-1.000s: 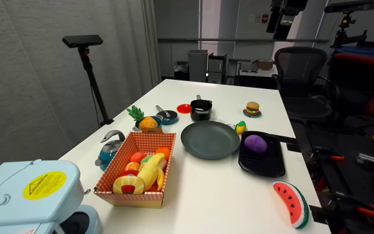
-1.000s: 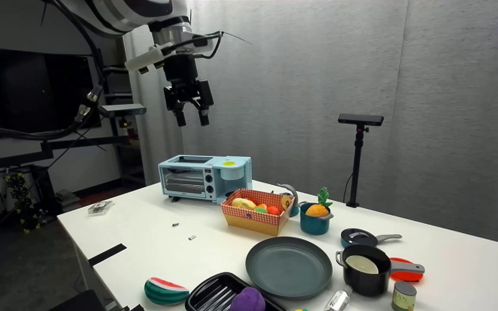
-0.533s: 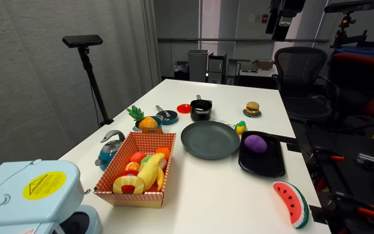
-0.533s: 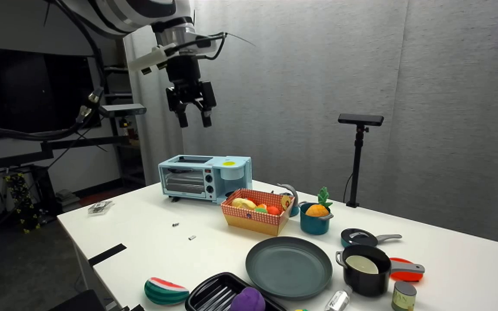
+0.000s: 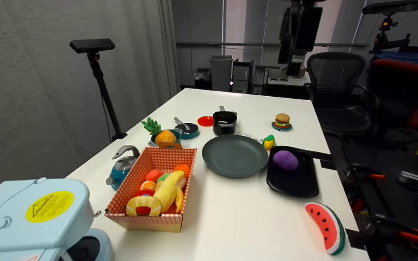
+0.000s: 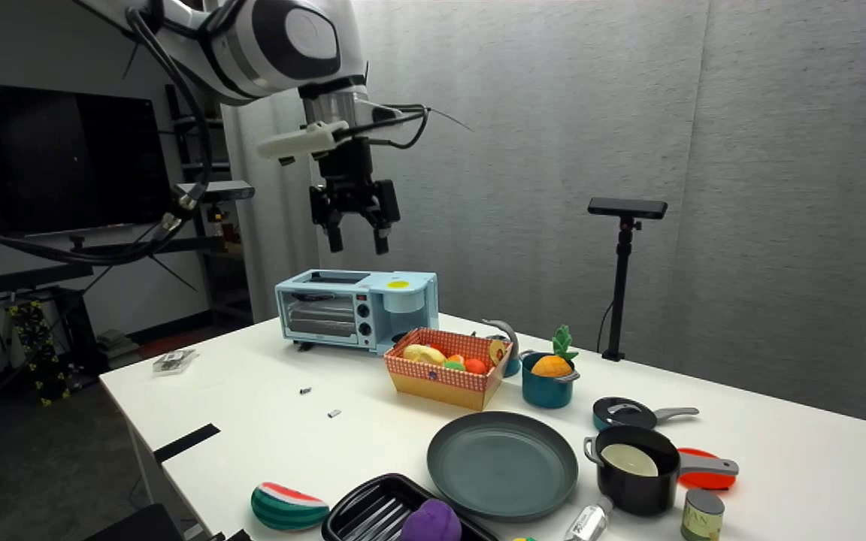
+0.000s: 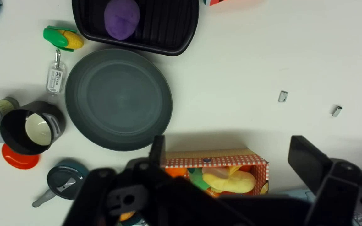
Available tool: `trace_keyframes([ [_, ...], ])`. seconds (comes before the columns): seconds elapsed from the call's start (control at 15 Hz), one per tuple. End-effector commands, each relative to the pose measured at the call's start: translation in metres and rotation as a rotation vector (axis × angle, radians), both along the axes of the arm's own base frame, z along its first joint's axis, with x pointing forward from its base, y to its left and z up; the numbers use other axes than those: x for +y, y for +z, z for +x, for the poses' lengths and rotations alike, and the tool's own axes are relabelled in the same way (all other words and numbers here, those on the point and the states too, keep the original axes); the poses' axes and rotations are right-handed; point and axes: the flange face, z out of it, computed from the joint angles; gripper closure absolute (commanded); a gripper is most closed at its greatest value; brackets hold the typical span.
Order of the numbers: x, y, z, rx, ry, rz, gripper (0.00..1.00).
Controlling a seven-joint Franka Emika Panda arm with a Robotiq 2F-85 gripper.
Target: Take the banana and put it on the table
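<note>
Grey curtain [image 6: 523, 188] is hanging behind the white table [image 6: 252, 398]; over it the gripper [image 6: 358, 244] is hovering — fingers [image 7: 306, 160] spread wide around air. Checked basket [image 6: 433, 389] is holding the banana [image 5: 166, 192]; two metal bits [image 7: 282, 96] are showing only in the wrist view and an exterior view.

In an exterior view our arm [image 6: 275, 49], white with dark bands, extends from the upper left and turns down at the wrist [image 6: 331, 109]. In both exterior views we hold the black hand [image 6: 358, 244] high in the air, its fingertip end pointing downward. In the wrist view we see its two fingers [image 7: 309, 166] spread well apart, with a wide gap between them.
</note>
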Motion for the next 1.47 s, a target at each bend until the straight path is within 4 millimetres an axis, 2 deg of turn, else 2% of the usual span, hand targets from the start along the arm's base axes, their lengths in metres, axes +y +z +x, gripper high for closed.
trace_keyframes([
  [0.0, -0.003, -0.032, 0.020, 0.003, 0.114, 0.034, 0.00],
  [0.53, -0.003, -0.110, 0.057, -0.012, 0.414, 0.104, 0.00],
  [0.8, -0.004, -0.139, 0.066, -0.121, 0.570, 0.074, 0.00],
  [1.0, -0.004, -0.169, 0.072, -0.166, 0.674, 0.049, 0.00],
  [1.4, 0.004, -0.223, 0.079, -0.197, 0.764, 0.034, 0.00],
])
